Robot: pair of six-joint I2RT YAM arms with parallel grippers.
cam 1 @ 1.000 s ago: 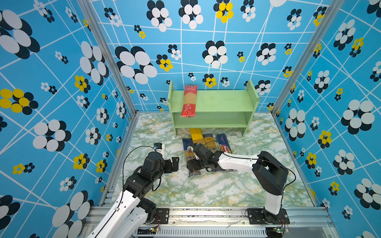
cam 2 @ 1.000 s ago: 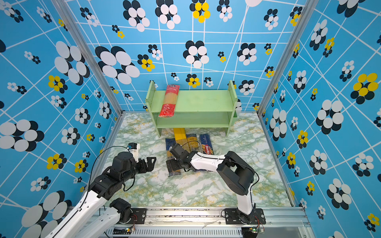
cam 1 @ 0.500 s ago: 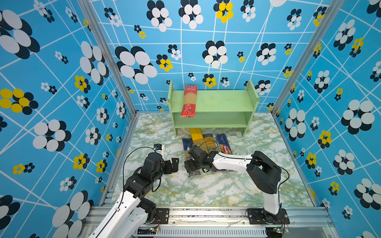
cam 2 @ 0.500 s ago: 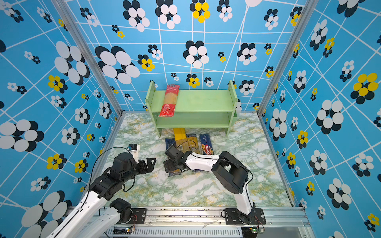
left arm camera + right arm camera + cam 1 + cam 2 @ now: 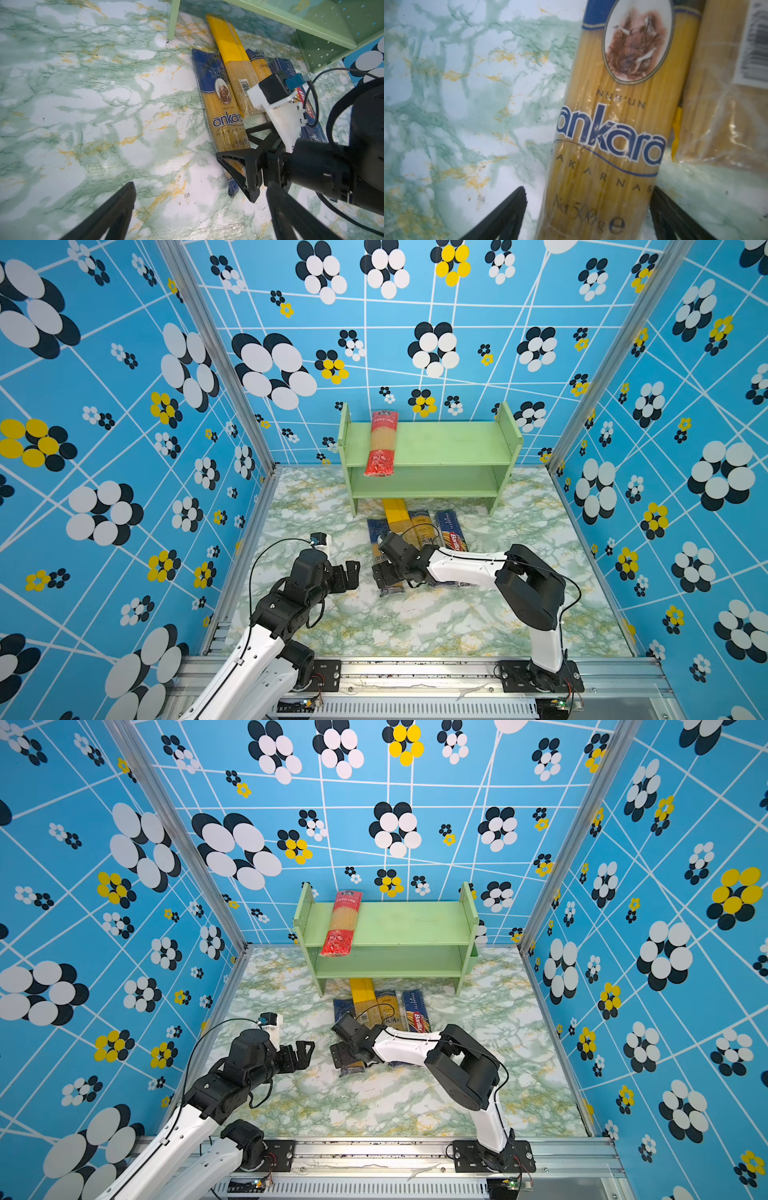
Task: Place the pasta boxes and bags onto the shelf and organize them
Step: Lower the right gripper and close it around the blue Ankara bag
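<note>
On marble, right hand astride Ankara bag

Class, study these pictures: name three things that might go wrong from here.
1. The right gripper straddles the Ankara bag near its end; lifted there, it may droop or slip.
2. The yellow barcoded bag lies tight against it and may get dragged.
3. The red-ended bag overhangs the front edge of the shelf; a knock might tip it off.
</note>
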